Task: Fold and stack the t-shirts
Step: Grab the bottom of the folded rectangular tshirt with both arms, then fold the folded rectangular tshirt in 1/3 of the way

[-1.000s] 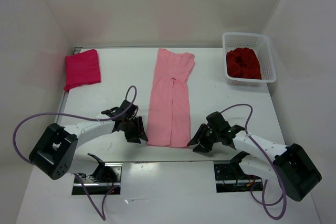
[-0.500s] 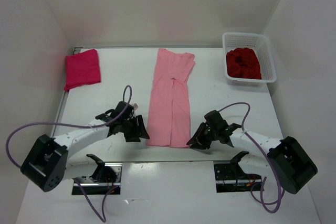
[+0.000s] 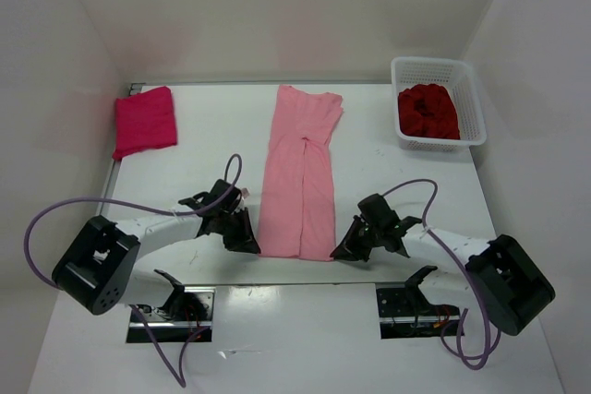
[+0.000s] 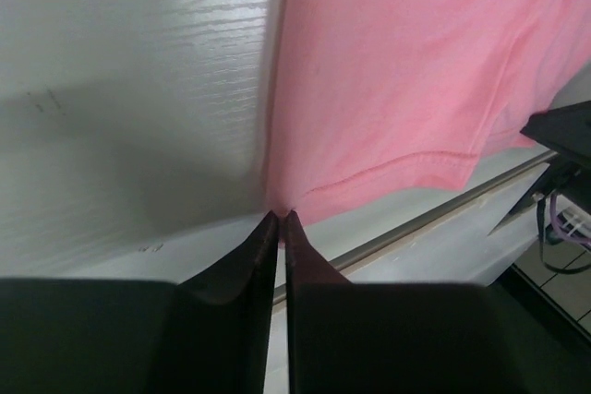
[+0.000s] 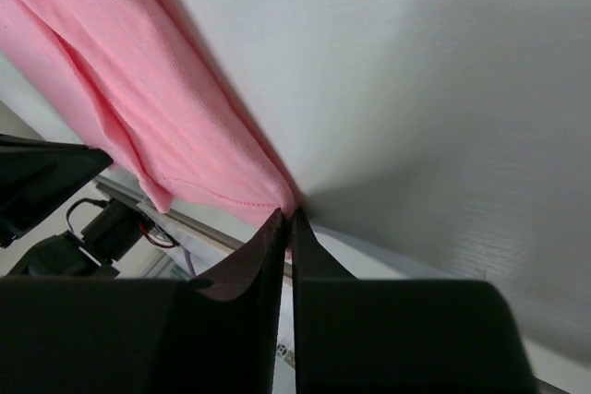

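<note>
newly closed, left pincer point(image 4: 280, 218) and right pincer point(image 5: 288, 215) clamp the near hem corners of the pink t-shirt point(image 3: 300, 173).

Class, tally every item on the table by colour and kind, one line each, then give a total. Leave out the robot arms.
Magenta-red t-shirt: 1
Salmon pink t-shirt: 1
Dark crimson t-shirt: 1
White mesh basket: 1
Total: 4
</note>
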You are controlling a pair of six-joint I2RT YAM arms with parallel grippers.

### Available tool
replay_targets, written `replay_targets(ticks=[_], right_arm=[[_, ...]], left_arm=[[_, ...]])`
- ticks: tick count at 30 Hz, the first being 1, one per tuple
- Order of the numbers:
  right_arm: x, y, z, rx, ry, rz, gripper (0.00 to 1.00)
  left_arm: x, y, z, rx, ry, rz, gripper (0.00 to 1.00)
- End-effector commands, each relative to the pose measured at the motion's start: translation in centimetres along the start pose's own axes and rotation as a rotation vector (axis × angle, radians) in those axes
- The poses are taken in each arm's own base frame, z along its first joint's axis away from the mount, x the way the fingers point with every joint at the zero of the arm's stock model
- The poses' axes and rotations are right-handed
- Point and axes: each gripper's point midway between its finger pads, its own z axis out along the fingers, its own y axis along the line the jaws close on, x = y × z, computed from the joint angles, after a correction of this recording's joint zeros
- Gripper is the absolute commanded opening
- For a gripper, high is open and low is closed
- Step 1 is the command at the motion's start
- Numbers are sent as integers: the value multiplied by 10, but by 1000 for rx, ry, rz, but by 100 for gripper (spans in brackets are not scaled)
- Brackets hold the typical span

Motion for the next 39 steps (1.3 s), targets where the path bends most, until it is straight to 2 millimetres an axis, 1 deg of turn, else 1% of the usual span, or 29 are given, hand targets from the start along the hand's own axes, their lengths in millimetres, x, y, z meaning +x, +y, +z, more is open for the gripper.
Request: replay_targets(ticks=[1, 2, 4, 6, 8, 9, 11, 14, 17, 18, 19, 20, 21, 23, 24, 25, 26, 27, 28, 29, 30, 31, 32, 33, 34, 35, 36, 37, 39], right_arm=[[-8, 8, 0, -6, -36, -45, 7], [-1, 5, 1, 8, -19, -58, 4], [14, 0, 0, 15, 17, -61, 1], [40, -6, -1, 32, 82, -59, 0], [56, -8, -10, 22, 114, -43, 0], [63, -18, -16, 61, 130, -33, 0], [68, -8, -35, -7, 126, -21, 0], [79, 5, -58, -97, 160, 11, 0], [75, 16, -64, -141, 147, 7, 0], [64, 22, -65, -149, 106, 4, 0], [56, 21, -62, -107, 93, 2, 0], [42, 41, -71, -129, 48, -31, 0], [15, 46, -74, -119, -27, -86, 0], [-21, 49, -73, -47, -87, -111, 0], [-43, 68, -83, -74, -140, -194, 0], [-71, 71, -89, -71, -196, -173, 0], [-90, 92, -98, -102, -242, -205, 0], [-109, 87, -88, -48, -250, -222, 0], [-125, 88, -87, -30, -275, -221, 0], [-142, 98, -79, -18, -279, -237, 0], [-154, 96, -75, 6, -285, -255, 0], [-168, 111, -77, -7, -312, -282, 0], [-178, 107, -61, 26, -294, -277, 0], [-185, 106, -56, 45, -295, -292, 0], [-201, 117, -58, 37, -327, -305, 0], [-211, 119, -55, 36, -335, -298, 0], [-217, 116, -44, 51, -321, -299, 0], [-229, 124, -47, 37, -344, -298, 0], [-243, 128, -43, 32, -359, -303, 0]], left_arm=[[7, -3, 0, 46, 15, 32, 8], [7, -5, -2, 58, 16, 35, 7], [16, 3, -2, 42, 31, 25, 3], [22, 1, -6, 54, 43, 21, 0], [33, 1, -13, 73, 56, -14, 0], [37, -5, -20, 110, 57, -16, 0], [52, -7, -30, 127, 103, -67, 0], [59, -14, -53, 150, 83, -75, 0], [46, -32, -67, 191, 41, -65, 0], [39, -36, -67, 194, 31, -73, 0], [23, -49, -75, 219, -7, -37, 0], [13, -52, -73, 204, -5, -33, 0], [-4, -57, -76, 190, -52, -8, 0], [-36, -65, -87, 176, -130, 33, 0], [-58, -78, -93, 189, -164, 48, 0], [-76, -84, -96, 205, -201, 57, 0], [-96, -78, -90, 187, -212, 27, 0], [-119, -86, -95, 192, -275, 55, 0], [-131, -89, -93, 197, -290, 53, 0], [-144, -84, -81, 182, -279, 44, 0], [-158, -83, -78, 170, -298, 50, 0], [-177, -94, -81, 176, -338, 74, 0], [-187, -89, -66, 151, -320, 57, 0], [-196, -91, -63, 151, -325, 71, 0], [-207, -83, -50, 112, -329, 66, 0], [-219, -92, -52, 123, -346, 76, 0], [-229, -88, -51, 109, -361, 75, 0], [-234, -83, -40, 95, -342, 64, 0], [-247, -81, -37, 86, -357, 67, 0]])
